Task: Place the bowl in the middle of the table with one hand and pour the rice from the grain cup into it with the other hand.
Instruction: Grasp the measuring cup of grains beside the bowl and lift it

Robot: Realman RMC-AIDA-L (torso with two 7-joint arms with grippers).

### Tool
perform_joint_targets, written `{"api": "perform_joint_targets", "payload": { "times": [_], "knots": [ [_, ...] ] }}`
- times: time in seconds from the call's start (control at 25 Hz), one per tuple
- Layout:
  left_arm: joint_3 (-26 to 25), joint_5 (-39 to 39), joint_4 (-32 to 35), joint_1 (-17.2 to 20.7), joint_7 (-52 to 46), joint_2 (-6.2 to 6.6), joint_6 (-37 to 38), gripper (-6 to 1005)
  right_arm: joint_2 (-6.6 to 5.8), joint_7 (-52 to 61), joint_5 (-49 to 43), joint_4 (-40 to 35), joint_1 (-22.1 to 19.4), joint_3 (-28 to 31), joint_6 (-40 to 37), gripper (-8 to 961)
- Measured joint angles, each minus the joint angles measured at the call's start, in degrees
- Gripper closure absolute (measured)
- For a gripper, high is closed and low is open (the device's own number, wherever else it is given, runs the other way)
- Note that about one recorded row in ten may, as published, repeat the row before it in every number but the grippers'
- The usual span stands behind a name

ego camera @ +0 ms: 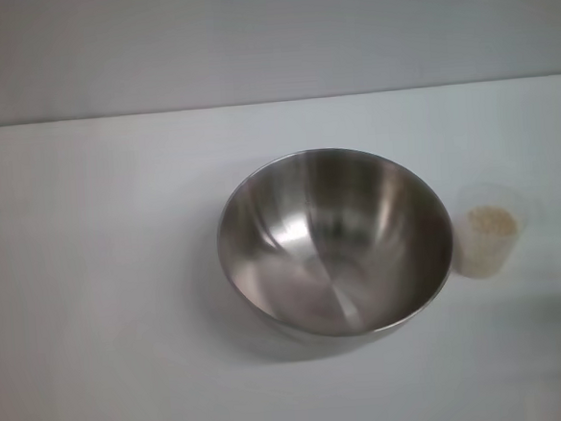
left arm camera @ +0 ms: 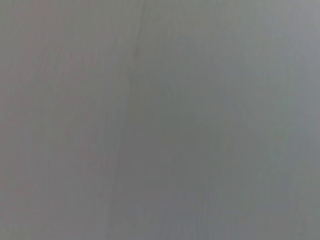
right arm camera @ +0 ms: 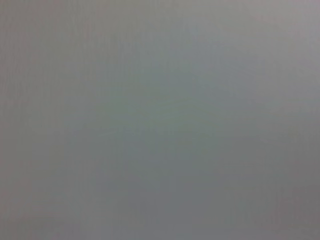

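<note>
Only the head view gives us anything to work with: the bowl (ego camera: 335, 242) sits upright on the white table (ego camera: 93, 281), a touch right of centre, shiny inside and holding nothing. Just beside it on the right stands the grain cup (ego camera: 490, 230), upright, with the rice (ego camera: 491, 223) inside; whether cup and bowl touch, I cannot tell. Both wrist views show a flat grey blur, nothing more. No gripper shows in any view, so fingers and their opening cannot be told, but both hands are holding nothing on the table, and nothing can be placed against them
</note>
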Motion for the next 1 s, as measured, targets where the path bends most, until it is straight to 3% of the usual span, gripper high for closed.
{"api": "perform_joint_targets", "payload": {
  "times": [0.16,0.44,1.0],
  "knots": [
    [-0.17,0.09,0.75,0.16,-0.37,0.00,0.70,496,0.01,-5.25,-0.07,4.21,-3.05,-3.53,-0.15,345],
    [-0.21,0.13,0.97,0.37,-0.32,0.04,1.07,496,0.01,-6.87,-0.10,6.16,-4.40,-8.03,3.24,346],
    [-0.34,0.18,1.93,0.73,0.10,0.07,2.82,496,-0.07,-7.77,-0.10,6.73,0.08,-10.80,15.96,347]
  ]
}}
